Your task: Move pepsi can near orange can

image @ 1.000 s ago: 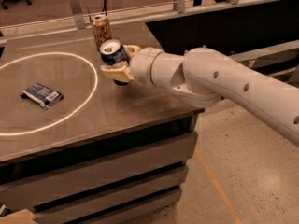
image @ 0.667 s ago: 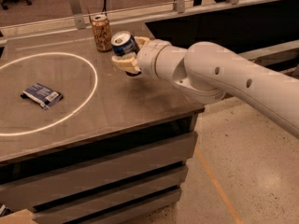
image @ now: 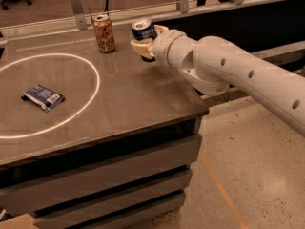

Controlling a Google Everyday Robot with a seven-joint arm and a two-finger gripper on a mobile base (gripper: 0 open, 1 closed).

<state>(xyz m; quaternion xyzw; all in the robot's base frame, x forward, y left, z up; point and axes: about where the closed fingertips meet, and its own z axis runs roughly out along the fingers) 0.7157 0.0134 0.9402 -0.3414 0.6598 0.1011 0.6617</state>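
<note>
Camera view looks down on a dark grey tabletop (image: 138,97). A white, jointed robot arm reaches in from the right. Its hand (image: 147,41), with tan finger pads, is closed around the pepsi can (image: 144,29), a dark blue aluminium drink can with a silver top, at the far edge of the tabletop.

The can leans slightly in the grip, and its base is clear of the surface. It is held near the orange can (image: 104,34), a tan-orange aluminium can with dark lettering that stands upright to its left with a clear gap between them. The task therefore looks close to done, with lowering the can likely the next step.

Neither can shows what it holds.

Well apart, a small flat blue packet (image: 43,97) lies inside a glowing white ring (image: 97,80).
</note>
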